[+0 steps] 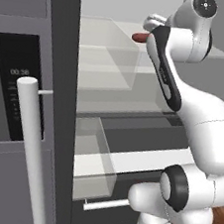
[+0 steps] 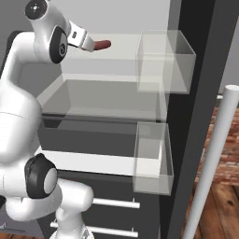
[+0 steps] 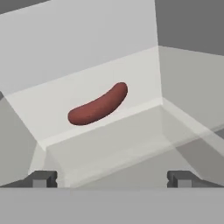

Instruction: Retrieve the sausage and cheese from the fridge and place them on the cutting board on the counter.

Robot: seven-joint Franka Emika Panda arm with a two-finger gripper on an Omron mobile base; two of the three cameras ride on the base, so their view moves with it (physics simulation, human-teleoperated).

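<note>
Your arm reaches up high into the open fridge (image 2: pixel 196 70). Your gripper (image 3: pixel 111 178) is spread wide and holds nothing. The sausage (image 3: pixel 98 105) lies on the top shelf (image 3: pixel 109 144), a little past the fingertips (image 3: pixel 41 178). In the side views, your arm hides part of it.

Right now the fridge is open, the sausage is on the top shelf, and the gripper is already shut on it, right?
Not quite. The gripper is open, short of the sausage; the hand view shows both fingertips spread wide with nothing between them. The fridge is open and the sausage lies on the top shelf.
</note>
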